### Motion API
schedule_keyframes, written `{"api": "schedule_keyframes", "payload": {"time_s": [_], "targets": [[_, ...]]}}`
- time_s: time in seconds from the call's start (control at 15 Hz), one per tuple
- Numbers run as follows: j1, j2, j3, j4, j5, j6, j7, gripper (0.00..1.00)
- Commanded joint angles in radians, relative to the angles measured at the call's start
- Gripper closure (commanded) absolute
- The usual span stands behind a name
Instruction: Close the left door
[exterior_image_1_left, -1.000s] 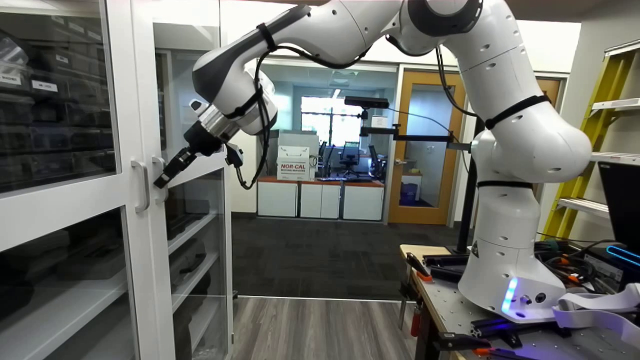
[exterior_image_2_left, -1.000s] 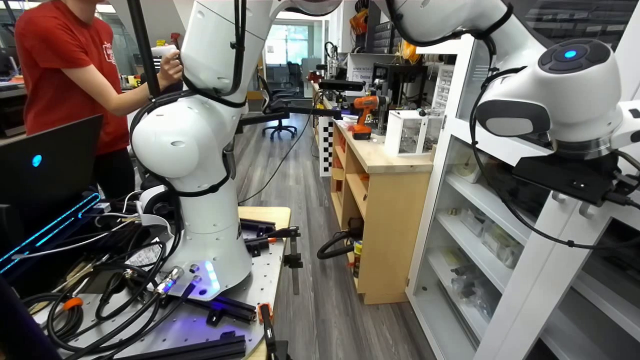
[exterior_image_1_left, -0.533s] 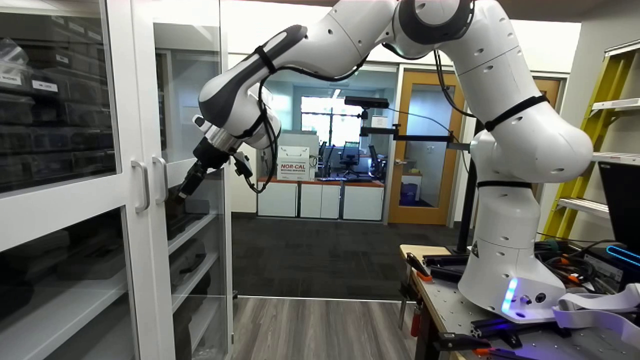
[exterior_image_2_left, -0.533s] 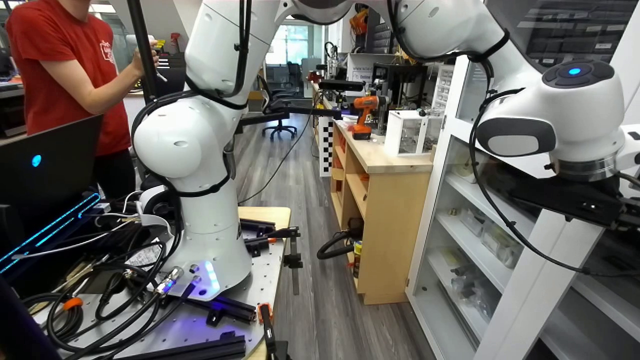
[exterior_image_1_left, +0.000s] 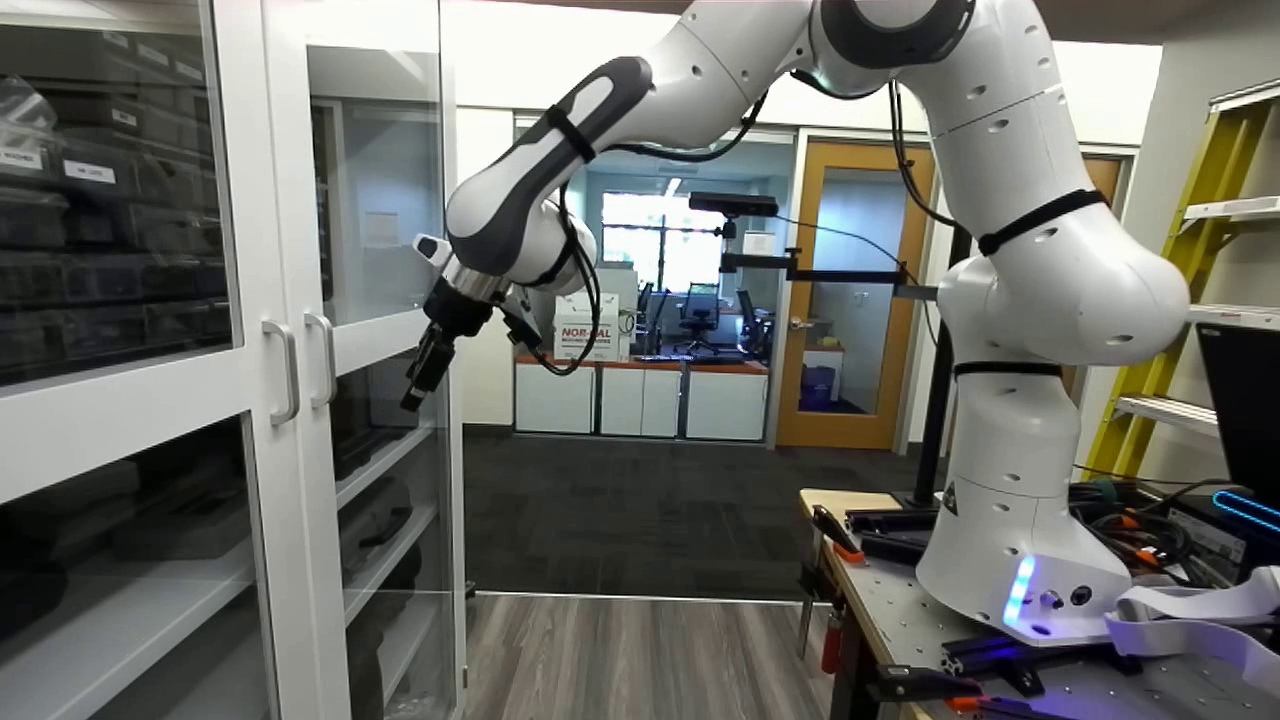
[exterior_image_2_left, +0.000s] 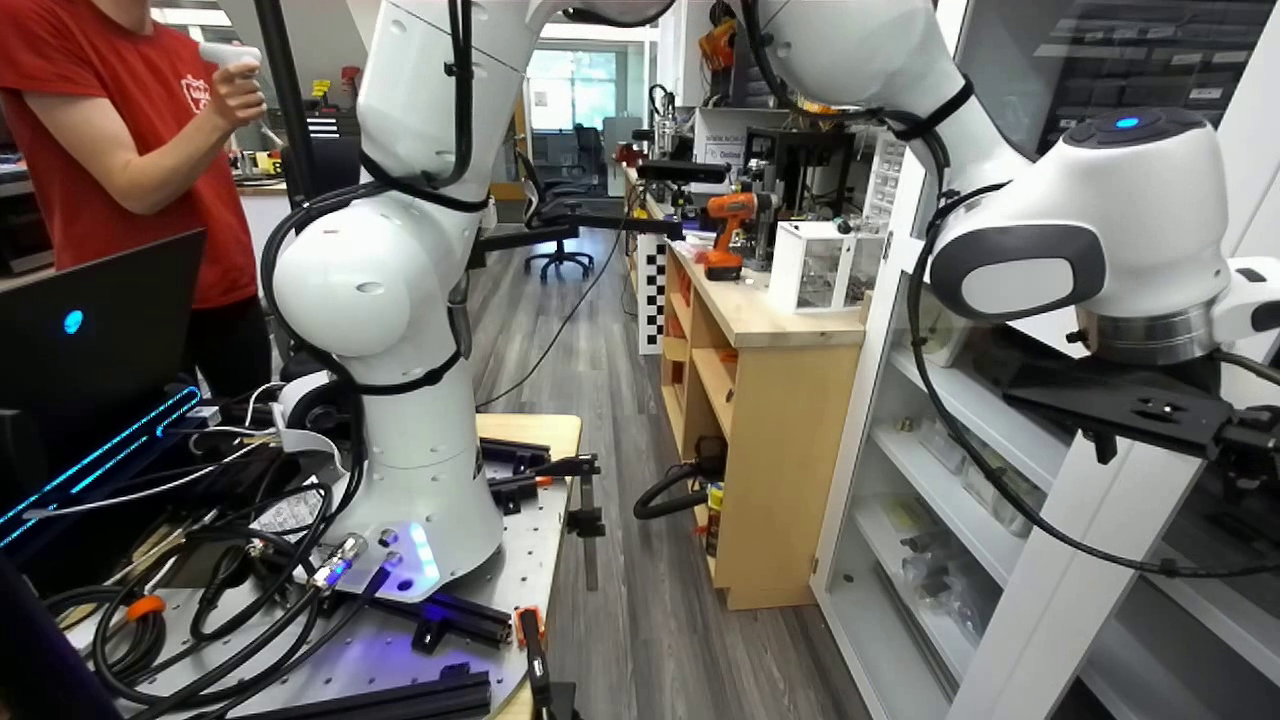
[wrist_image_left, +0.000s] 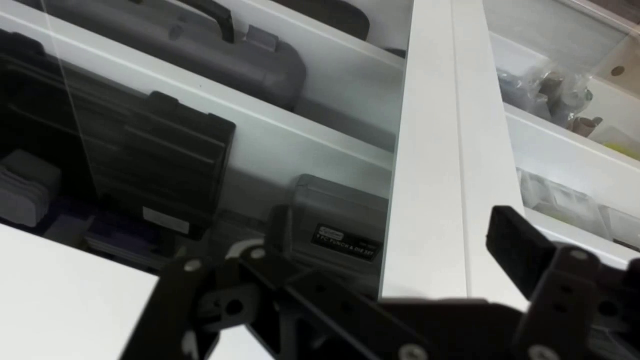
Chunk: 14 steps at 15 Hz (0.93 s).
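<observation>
Tall and white-framed, the left door (wrist_image_left: 430, 150) of the cabinet lies toward the left of the wrist view, with dark cases behind its clear glass. In an exterior view the same left door (exterior_image_1_left: 370, 345) shows its slim vertical handle (exterior_image_1_left: 321, 360). Its edge meets the matching door along a narrow line, and the two look flush. My gripper (exterior_image_1_left: 413, 398) hangs in front of its glass, pointing down toward it, and looks apart from the handle. In the wrist view the gripper (wrist_image_left: 397, 240) is wide open, holding nothing; one finger blurs into the dark background.
The matching door (exterior_image_1_left: 120, 415) has dark bins behind its upper pane and its own handle (exterior_image_1_left: 284, 372). A wooden bench (exterior_image_2_left: 790, 450) adjoins the cabinet. My base stands on a cluttered table (exterior_image_1_left: 860, 600). A person in a red shirt (exterior_image_2_left: 130, 130) stands behind the laptop.
My arm has drawn back from the handles, carrying the gripper right and slightly down in an exterior view. The handle behind it has come fully into sight. Both doors look unmoved.
</observation>
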Motion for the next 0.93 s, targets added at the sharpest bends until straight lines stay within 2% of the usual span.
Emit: {"api": "schedule_keyframes", "payload": {"time_s": [0.0, 0.2, 0.27, 0.6, 0.67, 0.87], "targets": [[-0.063, -0.142, 0.034, -0.148, -0.222, 0.006, 0.214, 0.0], [-0.117, -0.217, 0.065, -0.213, -0.339, -0.009, 0.309, 0.0], [-0.06, -0.236, 0.005, -0.228, -0.29, -0.02, 0.266, 0.0], [-0.072, -0.335, -0.006, -0.317, -0.326, -0.033, 0.253, 0.0], [-0.078, -0.257, 0.012, -0.249, -0.291, -0.006, 0.254, 0.0], [-0.078, -0.29, 0.005, -0.283, -0.303, -0.007, 0.254, 0.0]]}}
